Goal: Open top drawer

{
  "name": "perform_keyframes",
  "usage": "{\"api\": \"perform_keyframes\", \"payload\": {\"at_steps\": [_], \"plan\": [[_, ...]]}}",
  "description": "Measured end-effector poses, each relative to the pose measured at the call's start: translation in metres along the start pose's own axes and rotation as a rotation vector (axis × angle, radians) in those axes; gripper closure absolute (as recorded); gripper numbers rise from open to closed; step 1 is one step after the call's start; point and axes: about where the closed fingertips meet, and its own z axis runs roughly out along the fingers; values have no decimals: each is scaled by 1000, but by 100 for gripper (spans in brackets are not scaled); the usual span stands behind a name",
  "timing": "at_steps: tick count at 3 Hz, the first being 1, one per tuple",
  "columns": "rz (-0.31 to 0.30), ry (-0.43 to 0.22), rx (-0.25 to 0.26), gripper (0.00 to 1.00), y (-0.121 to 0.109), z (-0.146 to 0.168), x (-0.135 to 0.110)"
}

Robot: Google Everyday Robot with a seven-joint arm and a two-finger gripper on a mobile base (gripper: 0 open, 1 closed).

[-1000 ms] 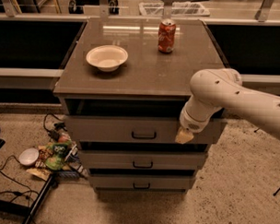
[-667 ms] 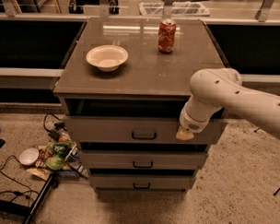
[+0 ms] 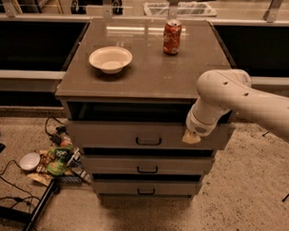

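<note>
The top drawer (image 3: 115,133) is the widest grey drawer of the cabinet and stands pulled out a little, with a dark gap above its front. Its small dark bail handle (image 3: 148,142) sits at the centre of the front. My gripper (image 3: 191,136) hangs from the white arm (image 3: 240,99) at the right part of the drawer front, to the right of the handle and apart from it. It holds nothing that shows.
A white bowl (image 3: 110,58) and a red soda can (image 3: 172,37) stand on the cabinet top (image 3: 146,74). Two narrower drawers (image 3: 147,166) lie below. Snack bags, a small white bowl and cables (image 3: 48,159) lie on the floor at the left.
</note>
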Motion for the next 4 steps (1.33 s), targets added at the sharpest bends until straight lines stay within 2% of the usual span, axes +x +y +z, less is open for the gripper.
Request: {"api": "perform_keyframes", "payload": {"at_steps": [4], "plan": [[0, 0, 0, 100, 0, -4, -1]]}}
